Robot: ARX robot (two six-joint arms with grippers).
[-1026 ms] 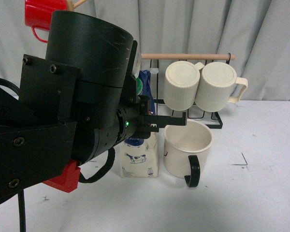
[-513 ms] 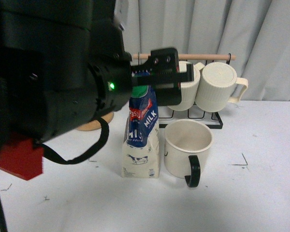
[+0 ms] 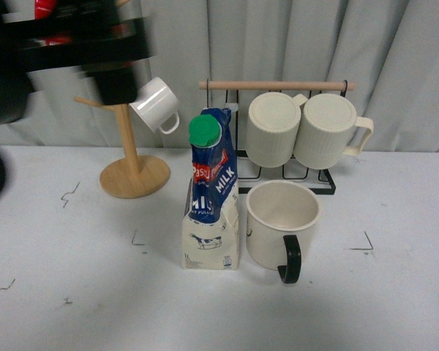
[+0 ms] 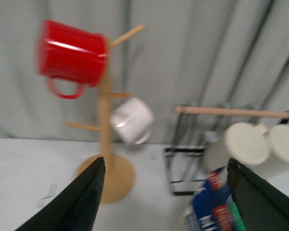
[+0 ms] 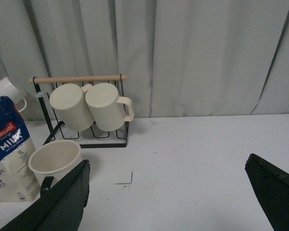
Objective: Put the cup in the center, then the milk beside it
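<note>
Tall blue-and-cream milk carton with round green cap (image 3: 211, 197) standing upright on white desk (image 3: 395, 292), near its middle. Wide cream cup with black handle (image 3: 283, 228) upright just beside it, on the robot's right; whether the two touch cannot be told. Handle turned toward the camera; marking on cup's side too small to read.

Left hand (image 4: 166, 202) spread wide, holding nothing; left wrist view blurred, carton cut off at frame edge. In front view, only a smeared dark mass of left arm (image 3: 51, 51) at upper left (outline not resolvable). Right hand (image 5: 166, 199) likewise wide apart, empty, well clear of both items.

Behind: two ribbed cream mugs (image 3: 307, 131) hung on black wire rack with wooden bar (image 3: 278, 85); small white mug (image 3: 156, 106) on wooden mug tree (image 3: 132, 164); red mug (image 4: 72, 55) on upper peg, blurred.
</note>
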